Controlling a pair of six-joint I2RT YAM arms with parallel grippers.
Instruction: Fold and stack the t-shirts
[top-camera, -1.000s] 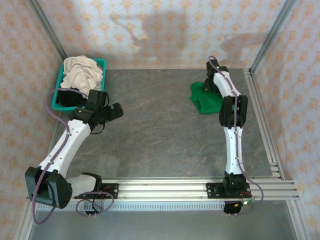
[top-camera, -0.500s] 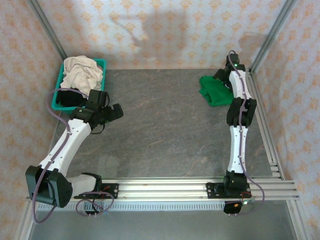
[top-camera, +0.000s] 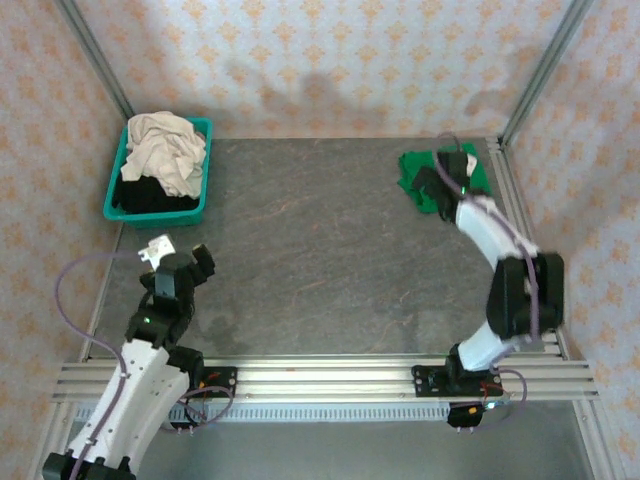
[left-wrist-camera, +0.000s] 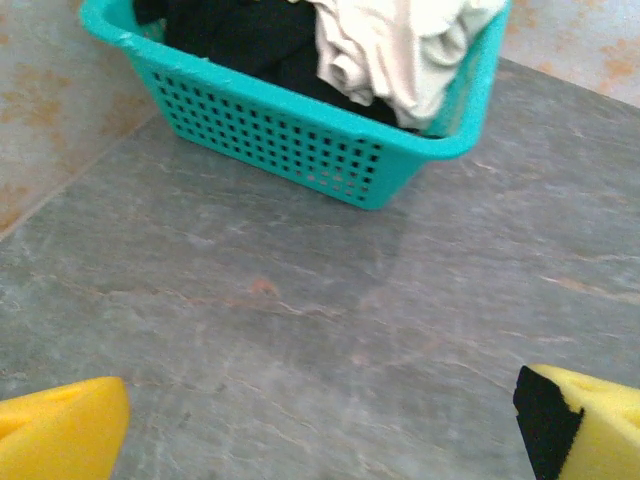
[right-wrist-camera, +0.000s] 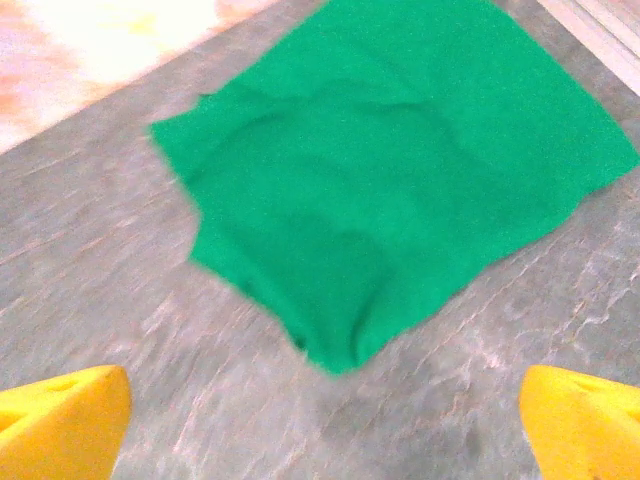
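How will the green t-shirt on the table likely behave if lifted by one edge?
Probably floppy: the green t-shirt lies flat with soft wrinkles, so it would likely sag. Likely light, as it looks thin. Pushed, it would probably bunch rather than slide.
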